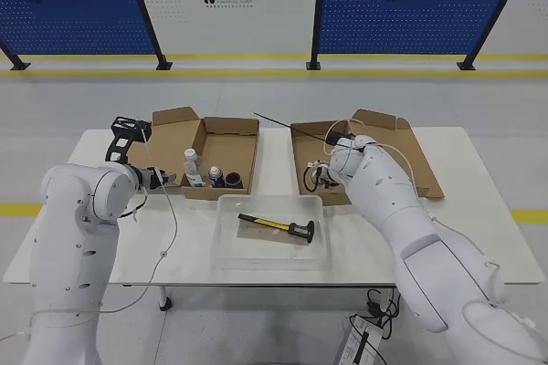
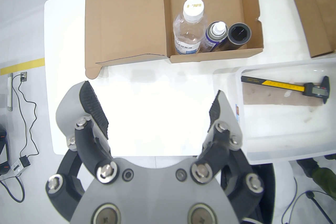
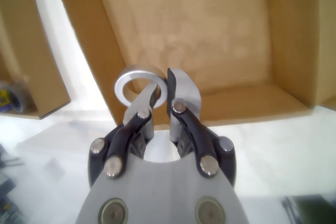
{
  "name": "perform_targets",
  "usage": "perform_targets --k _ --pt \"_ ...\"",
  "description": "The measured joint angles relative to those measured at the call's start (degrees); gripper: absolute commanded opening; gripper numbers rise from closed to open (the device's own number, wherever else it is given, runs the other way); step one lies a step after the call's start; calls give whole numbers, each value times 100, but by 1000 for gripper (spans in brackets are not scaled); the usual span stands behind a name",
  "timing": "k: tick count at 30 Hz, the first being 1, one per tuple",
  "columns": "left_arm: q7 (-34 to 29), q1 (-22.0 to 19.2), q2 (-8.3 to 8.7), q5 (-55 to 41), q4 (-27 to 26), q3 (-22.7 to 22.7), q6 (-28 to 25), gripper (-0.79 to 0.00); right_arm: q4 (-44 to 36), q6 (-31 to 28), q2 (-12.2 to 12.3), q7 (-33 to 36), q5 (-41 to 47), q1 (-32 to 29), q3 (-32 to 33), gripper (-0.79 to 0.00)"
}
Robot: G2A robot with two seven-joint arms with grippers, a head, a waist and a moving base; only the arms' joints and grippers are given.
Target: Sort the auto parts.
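"Right wrist view: what does your right pincer (image 3: 165, 84) have?"
"It is clamped on a metal ring (image 3: 119, 89), one finger through the hole and pinching the rim, over the right cardboard box (image 3: 197, 12)."
"And the left?"
"My left pincer (image 2: 153, 93) is spread wide above the table (image 2: 147, 117), near the left box (image 2: 126, 25). In that box a bottle (image 2: 189, 30), a spray can (image 2: 216, 36) and a black tube (image 2: 239, 34) stand side by side. A caliper (image 2: 288, 86) lies in the clear tray (image 2: 275, 125)"

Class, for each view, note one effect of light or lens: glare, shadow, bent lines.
Top view: even light on the table. Left wrist view: glare washes the table white; the bottle box edges bow. Right wrist view: empty box walls curve; ring glints.
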Motion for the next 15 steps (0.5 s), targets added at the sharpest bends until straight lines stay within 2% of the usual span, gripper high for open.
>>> perform_targets --k 9,15 --pt "0 0 0 0 0 0 0 0 92 18 -33 29 -33 -29 -10 -776" --pt "0 0 0 0 0 0 0 0 111 36 -48 62 -67 -39 -18 -730"
